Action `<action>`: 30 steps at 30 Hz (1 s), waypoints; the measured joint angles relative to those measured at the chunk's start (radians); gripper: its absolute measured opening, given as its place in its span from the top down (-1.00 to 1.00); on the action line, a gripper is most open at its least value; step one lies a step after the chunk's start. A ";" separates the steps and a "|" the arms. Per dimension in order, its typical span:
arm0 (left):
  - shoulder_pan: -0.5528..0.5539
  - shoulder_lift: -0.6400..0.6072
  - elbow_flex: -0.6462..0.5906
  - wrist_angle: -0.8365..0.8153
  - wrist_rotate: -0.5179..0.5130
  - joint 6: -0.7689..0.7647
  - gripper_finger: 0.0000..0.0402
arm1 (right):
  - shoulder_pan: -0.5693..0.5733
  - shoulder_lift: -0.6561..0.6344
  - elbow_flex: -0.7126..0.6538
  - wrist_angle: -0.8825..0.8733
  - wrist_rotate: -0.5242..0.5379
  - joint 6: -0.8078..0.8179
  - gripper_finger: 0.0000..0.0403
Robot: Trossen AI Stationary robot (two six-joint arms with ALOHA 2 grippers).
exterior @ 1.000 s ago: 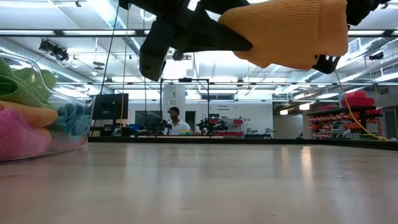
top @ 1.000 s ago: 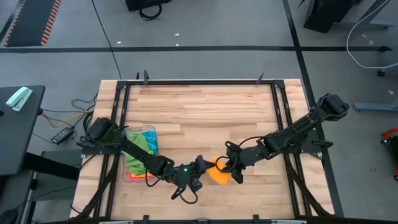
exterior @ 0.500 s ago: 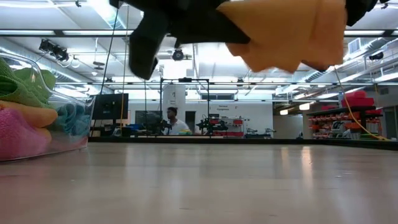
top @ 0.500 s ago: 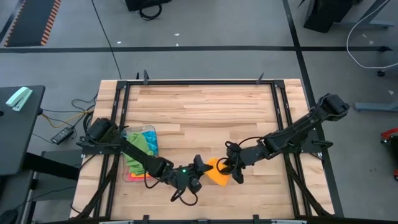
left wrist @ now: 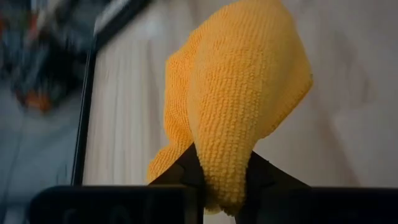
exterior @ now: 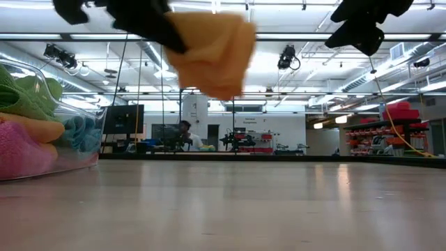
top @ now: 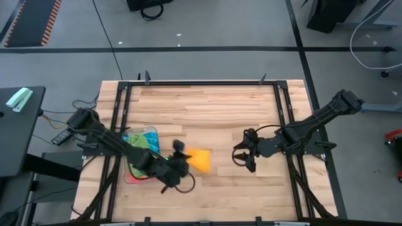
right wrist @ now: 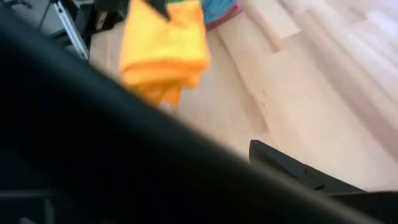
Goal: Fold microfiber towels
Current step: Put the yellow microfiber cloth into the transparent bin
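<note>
Orange microfiber towel, bunched and hanging clear of the wooden table, sits just left of centre in the overhead frame, pinched between the closed fingers of the left gripper. At right of centre, the right gripper hovers well apart from the cloth, its fingers spread and holding nothing. At lower left, more towels, green and blue among them, fill a clear plastic tray.
</note>
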 joint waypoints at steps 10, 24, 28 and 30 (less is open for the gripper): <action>-0.036 -0.129 0.050 -0.737 -0.004 -0.578 0.74 | -0.004 0.010 0.000 -0.030 0.027 -0.053 -0.03; -0.035 -0.182 0.236 -1.189 0.572 -1.018 0.73 | -0.005 0.016 0.000 -0.029 0.044 -0.054 -0.03; 0.005 -0.263 0.236 -1.192 0.761 -1.126 0.76 | 0.007 0.016 0.000 -0.028 0.048 -0.052 -0.03; 0.022 -0.301 0.220 -1.186 0.816 -1.179 0.76 | 0.015 0.016 0.000 -0.027 0.055 -0.055 -0.03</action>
